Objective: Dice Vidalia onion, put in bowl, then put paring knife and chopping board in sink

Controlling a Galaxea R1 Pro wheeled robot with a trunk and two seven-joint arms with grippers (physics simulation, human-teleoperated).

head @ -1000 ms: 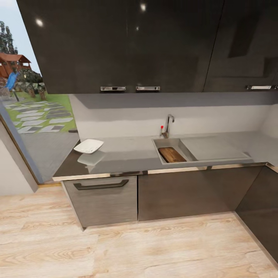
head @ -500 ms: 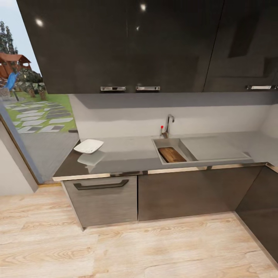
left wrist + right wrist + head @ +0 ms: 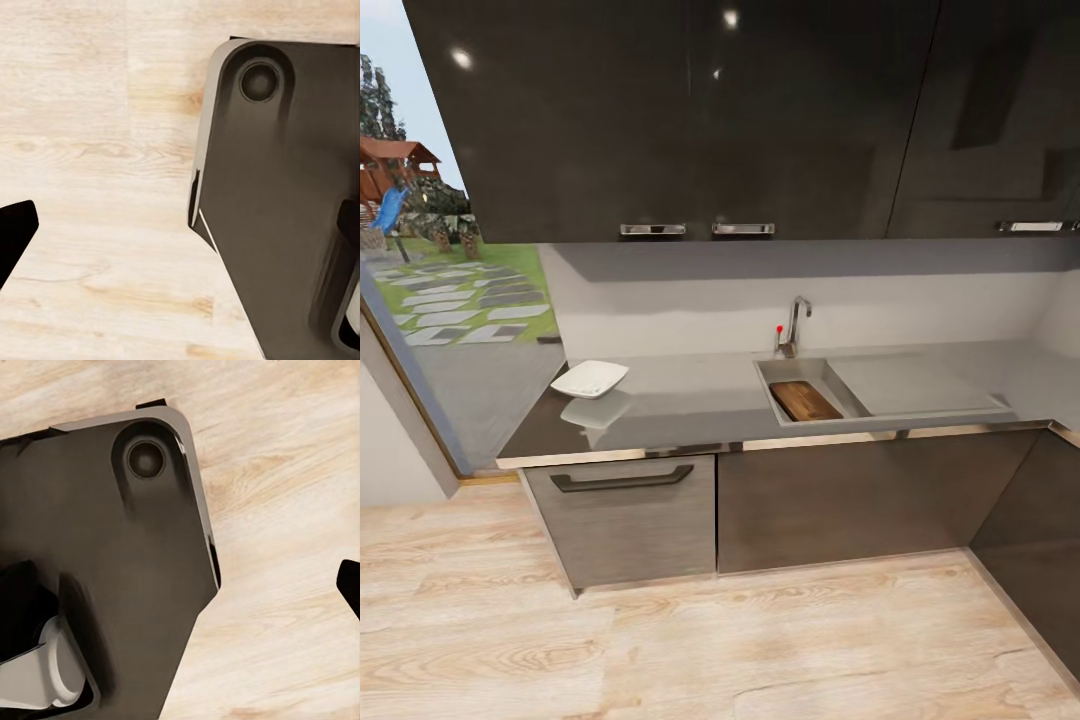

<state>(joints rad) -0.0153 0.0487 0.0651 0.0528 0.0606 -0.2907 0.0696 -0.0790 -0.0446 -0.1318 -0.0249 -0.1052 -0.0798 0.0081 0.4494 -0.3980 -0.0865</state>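
The dark brown chopping board (image 3: 805, 400) lies inside the grey sink (image 3: 764, 374), below the chrome tap (image 3: 796, 324). A shallow white bowl (image 3: 590, 378) stands on the glossy countertop (image 3: 690, 402) near its left end; what it holds is too small to tell. The paring knife and the Vidalia onion are out of view. In the left wrist view my left gripper (image 3: 180, 232) hangs over the wood floor with its black fingers (image 3: 15, 232) far apart, open and empty. My right gripper (image 3: 187, 600) is also open over the floor, one fingertip (image 3: 351, 585) at the frame's edge.
I stand back from the counter, with light wood floor (image 3: 710, 650) between. Dark drawers with a bar handle (image 3: 622, 479) sit under the counter and dark wall cabinets (image 3: 690, 120) above. A window (image 3: 450, 300) is at the left; cabinets turn the corner at right. My dark base (image 3: 277, 202) shows below both wrists.
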